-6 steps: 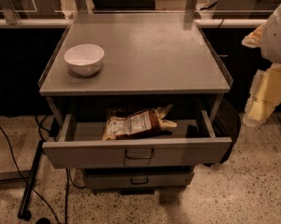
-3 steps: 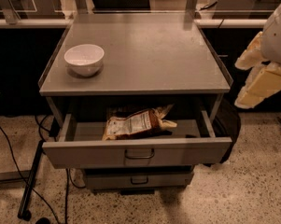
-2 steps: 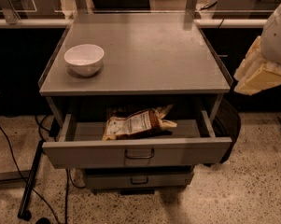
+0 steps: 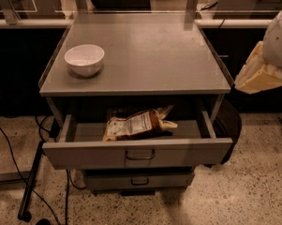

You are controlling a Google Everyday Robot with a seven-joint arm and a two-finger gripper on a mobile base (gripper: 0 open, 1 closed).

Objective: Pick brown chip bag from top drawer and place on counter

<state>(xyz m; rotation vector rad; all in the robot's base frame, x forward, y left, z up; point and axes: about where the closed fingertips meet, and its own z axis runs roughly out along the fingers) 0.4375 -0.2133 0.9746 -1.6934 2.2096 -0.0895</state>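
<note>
Crinkly foil could let the brown chip bag (image 4: 138, 124), lying in the open top drawer (image 4: 140, 153) low and left of the gripper (image 4: 258, 75) (now closed), slip from a shallow pinch, and the counter (image 4: 145, 55) edge just above the bag could catch the arm.

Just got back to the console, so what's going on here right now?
The top drawer is pulled open, and the brown chip bag lies inside it, not yet picked. The robot's hand hangs off to the right of the counter, well apart from the bag. A white bowl sits on the counter's left side.
</note>
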